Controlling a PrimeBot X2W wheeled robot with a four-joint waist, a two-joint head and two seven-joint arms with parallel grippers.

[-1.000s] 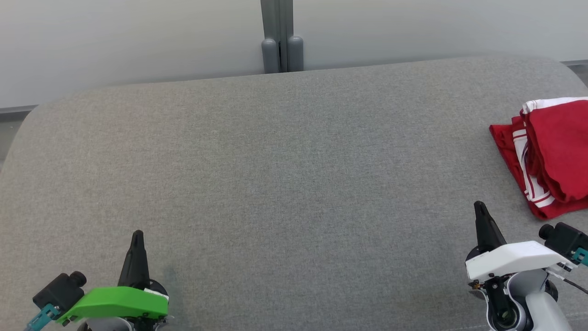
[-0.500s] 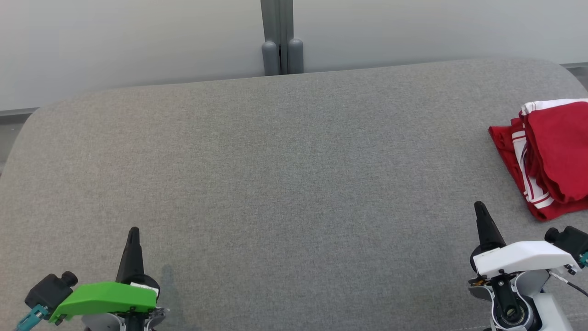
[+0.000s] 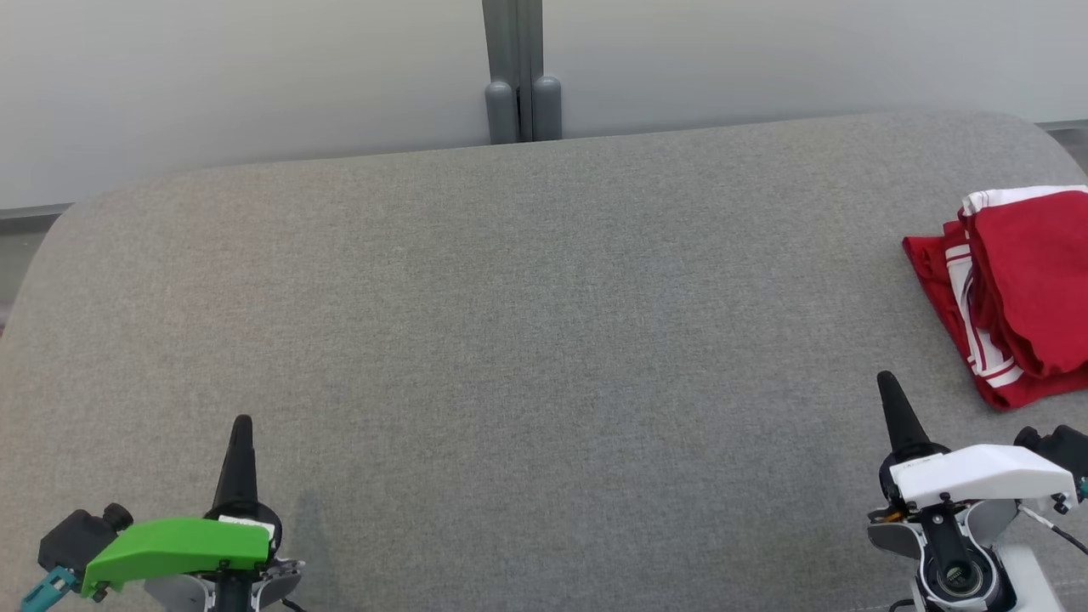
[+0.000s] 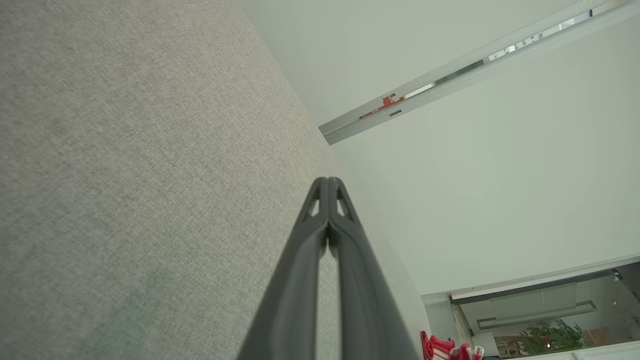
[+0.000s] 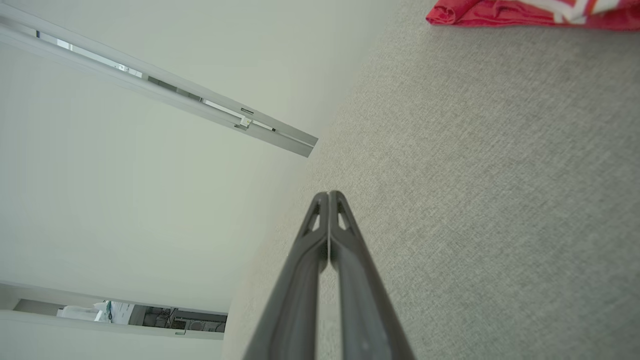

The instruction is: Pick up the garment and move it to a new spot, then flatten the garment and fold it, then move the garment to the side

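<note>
The garment (image 3: 1020,289) is red with white stripes and lies folded in a compact pile at the far right of the grey fabric surface (image 3: 527,340); its edge also shows in the right wrist view (image 5: 530,12) and, small, in the left wrist view (image 4: 445,349). My left gripper (image 3: 241,423) hovers at the lower left, shut, with nothing between its fingers (image 4: 327,181). My right gripper (image 3: 886,378) sits at the lower right, shut and empty (image 5: 328,195), a short way below and left of the garment, not touching it.
A pale wall runs behind the surface, with a grey vertical post (image 3: 521,68) at the top centre. The surface's back edge is rounded at both corners.
Both grippers have stayed about where they were in the head view. The garment lies as it did.
</note>
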